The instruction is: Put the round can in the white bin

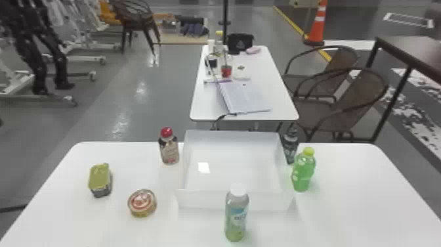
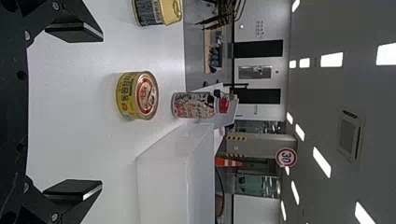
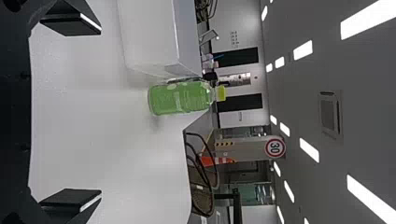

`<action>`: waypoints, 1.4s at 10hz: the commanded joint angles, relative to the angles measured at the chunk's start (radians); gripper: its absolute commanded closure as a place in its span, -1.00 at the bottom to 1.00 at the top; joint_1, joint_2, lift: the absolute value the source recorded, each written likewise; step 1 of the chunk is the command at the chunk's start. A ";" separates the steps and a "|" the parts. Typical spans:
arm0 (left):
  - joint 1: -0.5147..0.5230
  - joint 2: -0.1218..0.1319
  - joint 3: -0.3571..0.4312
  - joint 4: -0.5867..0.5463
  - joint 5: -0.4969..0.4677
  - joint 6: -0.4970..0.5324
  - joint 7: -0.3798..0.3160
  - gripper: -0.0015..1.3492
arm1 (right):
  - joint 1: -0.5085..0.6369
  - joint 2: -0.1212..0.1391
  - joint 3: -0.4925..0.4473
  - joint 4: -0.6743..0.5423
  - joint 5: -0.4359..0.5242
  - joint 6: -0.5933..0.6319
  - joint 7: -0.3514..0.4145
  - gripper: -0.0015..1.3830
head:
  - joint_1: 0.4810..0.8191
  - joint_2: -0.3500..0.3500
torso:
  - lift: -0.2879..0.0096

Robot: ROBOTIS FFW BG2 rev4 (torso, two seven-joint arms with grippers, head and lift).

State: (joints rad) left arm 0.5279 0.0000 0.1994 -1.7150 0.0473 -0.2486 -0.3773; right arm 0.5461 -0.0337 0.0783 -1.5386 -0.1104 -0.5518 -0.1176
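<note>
In the wrist views, the left gripper [image 2: 102, 111] stands wide open, empty; the right gripper [image 3: 101, 112] is spread wide and empty too. The round can [image 1: 142, 203] sits on the table [image 1: 370, 197] at the head view's lower left, outside the white bin [image 1: 233, 199] near the centre.

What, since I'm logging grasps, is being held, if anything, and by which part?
Nothing is held: the left gripper and the right gripper both stand open and empty, and the round can sits on the table beside the white bin.
</note>
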 commanded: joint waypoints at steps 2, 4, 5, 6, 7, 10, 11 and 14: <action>0.000 -0.003 0.000 0.000 0.002 0.002 0.000 -0.72 | 0.002 0.000 0.000 0.000 0.000 0.000 -0.001 -0.89 | -0.60 0.00 | 0.26; 0.000 -0.003 0.000 0.000 0.002 0.002 0.000 -0.72 | 0.000 0.000 0.000 0.000 -0.002 0.001 -0.001 -0.89 | -0.60 0.00 | 0.26; 0.000 -0.003 -0.002 0.000 0.002 0.003 0.000 -0.72 | 0.002 0.000 0.000 0.000 -0.002 0.001 0.001 -0.89 | -0.60 0.00 | 0.26; 0.000 -0.003 0.000 0.002 0.005 0.006 0.000 -0.72 | 0.000 0.000 0.000 0.000 -0.002 0.001 0.001 -0.89 | -0.60 0.00 | 0.26; -0.003 -0.003 0.000 0.006 0.011 0.009 0.000 -0.72 | 0.000 0.000 0.000 0.000 -0.003 0.000 0.001 -0.89 | -0.60 0.00 | 0.26; -0.022 -0.003 0.015 0.020 0.011 0.023 0.006 -0.72 | 0.002 0.000 0.000 0.002 -0.005 0.001 0.001 -0.89 | -0.60 0.00 | 0.26; -0.040 -0.003 0.032 0.035 0.019 0.023 0.014 -0.72 | 0.002 0.000 0.001 0.002 -0.005 0.001 0.001 -0.89 | -0.60 0.00 | 0.26; -0.126 -0.003 0.066 0.098 0.028 0.048 -0.018 -0.72 | 0.000 0.000 0.001 0.003 -0.005 0.000 0.001 -0.89 | -0.60 0.00 | 0.26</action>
State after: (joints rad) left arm 0.4220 0.0000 0.2615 -1.6311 0.0724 -0.2081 -0.3919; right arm 0.5461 -0.0337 0.0786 -1.5362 -0.1151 -0.5515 -0.1167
